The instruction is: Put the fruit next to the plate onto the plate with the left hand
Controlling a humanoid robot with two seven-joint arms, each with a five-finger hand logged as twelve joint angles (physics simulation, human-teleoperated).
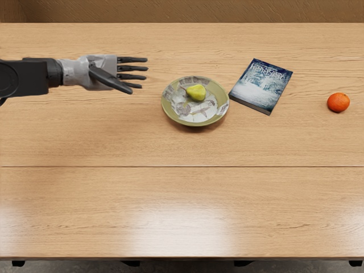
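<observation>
The left hand [108, 73] hovers over the bench [182, 199], well to the left of the plate [166, 106], and it grips nothing. Its 4 fingers [133, 68] stretch out straight and slightly spread, pointing toward the plate, with the thumb angled beneath them. The yellow-green fruit [196, 91] sits on the plate, toward its far side. Just right of the plate lies a blue book [261, 85], turned at a slant. Farther right, well apart from everything, 1 orange [338, 102] rests near the bench's right edge.

Book [260, 85] title illegible; plate [166, 103] pattern blurred; left arm [25, 77] cut by edge.
</observation>
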